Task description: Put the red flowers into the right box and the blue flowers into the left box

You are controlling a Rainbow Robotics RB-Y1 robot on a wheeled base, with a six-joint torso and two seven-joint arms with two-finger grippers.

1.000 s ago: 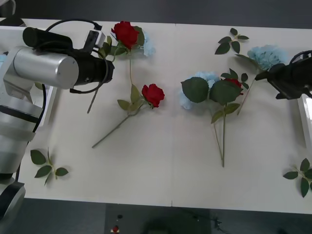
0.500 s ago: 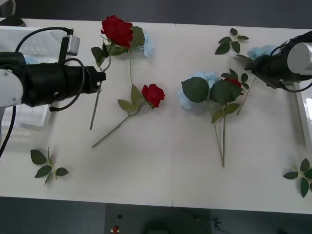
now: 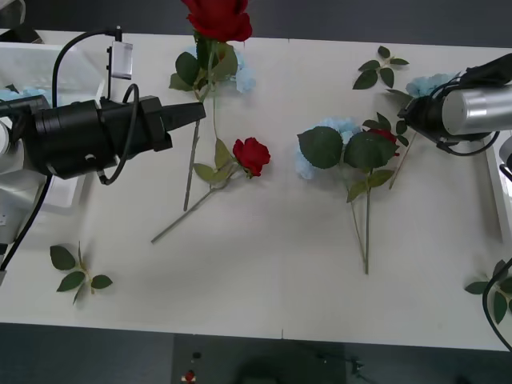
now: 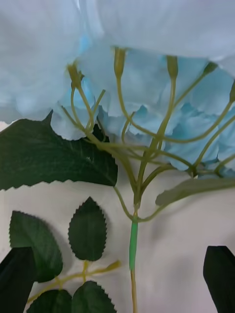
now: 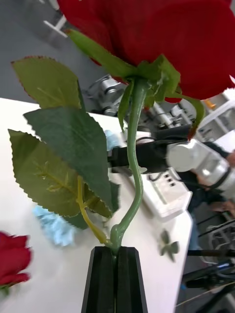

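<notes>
We see the left gripper with its black fingers pressed together on the stem of a red rose, lifted off the table. The bloom stands above the fingertips, deep red; three large serrated leaves spread to one side of the stem just past the clamp. In the front view the stem's free end hangs slanting down past the fingers.

A second rose lies flat on the table just beyond the left fingertips, bloom toward the centre, stem trailing back toward the near edge.

The right gripper has its two dark fingers spread wide, one on either side of a blue flower. The thin green stem runs between them, touching neither. The pale blue cluster fans out ahead of the fingertips on many slim branchlets, with a dark leaf beside it. A leaf sprig lies by one finger.

Ahead of the right fingertips, another blue flower lies under broad dark leaves, a red bloom showing among them.

Left box: behind the left arm, a bit of pale blue showing at its edge. Right box: a white rim by the right arm; we cannot tell its contents.
</notes>
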